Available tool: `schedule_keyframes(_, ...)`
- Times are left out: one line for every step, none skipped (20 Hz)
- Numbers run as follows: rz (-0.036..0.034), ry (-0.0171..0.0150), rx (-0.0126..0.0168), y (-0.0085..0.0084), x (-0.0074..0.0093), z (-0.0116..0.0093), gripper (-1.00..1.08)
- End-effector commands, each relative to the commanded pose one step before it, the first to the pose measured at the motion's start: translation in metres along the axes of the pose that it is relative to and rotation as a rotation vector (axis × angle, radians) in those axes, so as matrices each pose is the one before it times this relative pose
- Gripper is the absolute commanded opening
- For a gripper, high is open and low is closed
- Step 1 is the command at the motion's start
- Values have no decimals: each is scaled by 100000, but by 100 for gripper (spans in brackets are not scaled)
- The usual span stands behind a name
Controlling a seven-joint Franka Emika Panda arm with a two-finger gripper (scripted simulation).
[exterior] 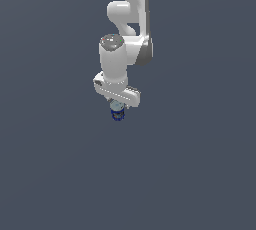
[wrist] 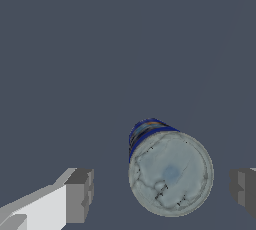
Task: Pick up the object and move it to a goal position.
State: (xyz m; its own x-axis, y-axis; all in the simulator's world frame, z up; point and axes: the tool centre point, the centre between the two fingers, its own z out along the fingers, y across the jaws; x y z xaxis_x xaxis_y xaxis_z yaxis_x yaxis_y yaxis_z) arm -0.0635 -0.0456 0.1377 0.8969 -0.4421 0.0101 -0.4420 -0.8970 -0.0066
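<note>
Standing upright on the grey floor, the can [wrist: 170, 174] sits between the spread fingers [wrist: 80, 195] of the gripper [wrist: 162, 191], touching neither pad, with a gap on each side. From outside, the can [exterior: 117, 111] shows just below the gripper [exterior: 119, 105].

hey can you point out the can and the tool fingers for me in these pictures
can [wrist: 171, 174], wrist view, on its pale silvery-blue top.
can [exterior: 117, 114], exterior view, on its dark blue label below the tool.
fingers [wrist: 80, 195], wrist view, on the grey pad of one finger, apart from the can.
</note>
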Motion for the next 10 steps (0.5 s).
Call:
schedule_keyframes(4463, -409, -289, 691, -583, 581, 100)
schedule_keyframes(1316, -135, -97, 218, -168, 177, 100)
schedule_keyframes(1140, -116, -86, 190, -144, 152, 100)
schedule_keyframes(966, -97, -73, 163, -121, 128, 100)
schedule_keyframes(790, -79, -60, 134, -98, 105, 100)
schedule_keyframes(613, -61, -47, 104, -76, 81, 100)
schedule_keyframes(439, -44, -34, 75, -54, 58, 100)
schedule_keyframes(265, -26, -21, 46, -32, 35, 100)
schedule_keyframes(97, -10, -8, 19, -8, 12, 100)
schedule_keyframes(-543, 9, 15, -77, 56, -52, 100)
